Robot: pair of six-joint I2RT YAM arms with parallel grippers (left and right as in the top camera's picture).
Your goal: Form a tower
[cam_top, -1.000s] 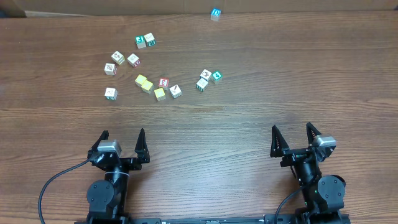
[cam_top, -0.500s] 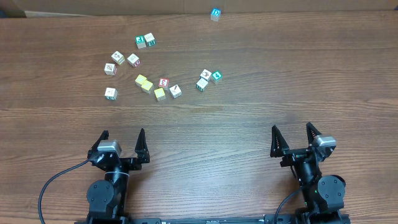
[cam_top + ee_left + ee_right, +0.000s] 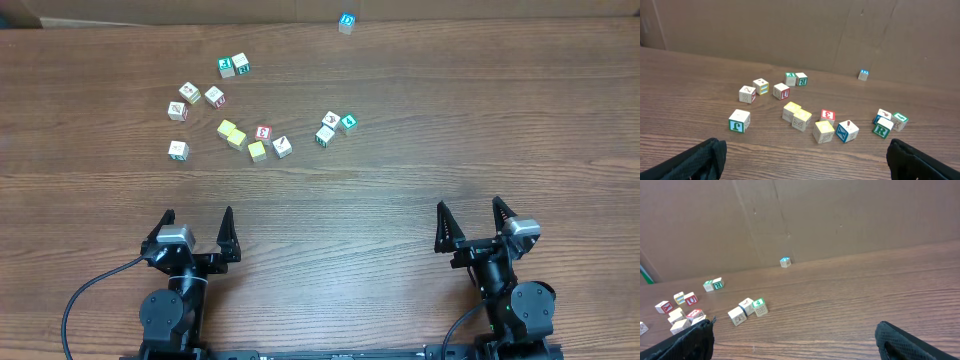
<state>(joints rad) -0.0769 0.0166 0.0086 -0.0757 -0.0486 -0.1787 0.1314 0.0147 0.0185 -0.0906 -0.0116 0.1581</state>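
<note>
My left hand (image 3: 197,214) and right hand (image 3: 469,205) hang spread, empty; no tower stands yet, its yellow cube (image 3: 257,151) and green 4 cube (image 3: 348,123) apart on the counter (image 3: 400,180). Close neighbours could get knocked when I reach in

Brown wood-grain table (image 3: 420,190); carries small letter cubes (image 3: 282,146), each resting singly and flat on the surface. Toward the far left, a green-edged pair (image 3: 233,66) set side by side, four white cubes (image 3: 190,92) spread loosely nearer the arms, then three plain yellow cubes (image 3: 237,139) close together just beside a red-edged cube (image 3: 263,132). To the right, a tight trio including the green "4" cube (image 3: 348,123); well apart at the far edge, a lone blue-topped cube (image 3: 346,22).
</note>
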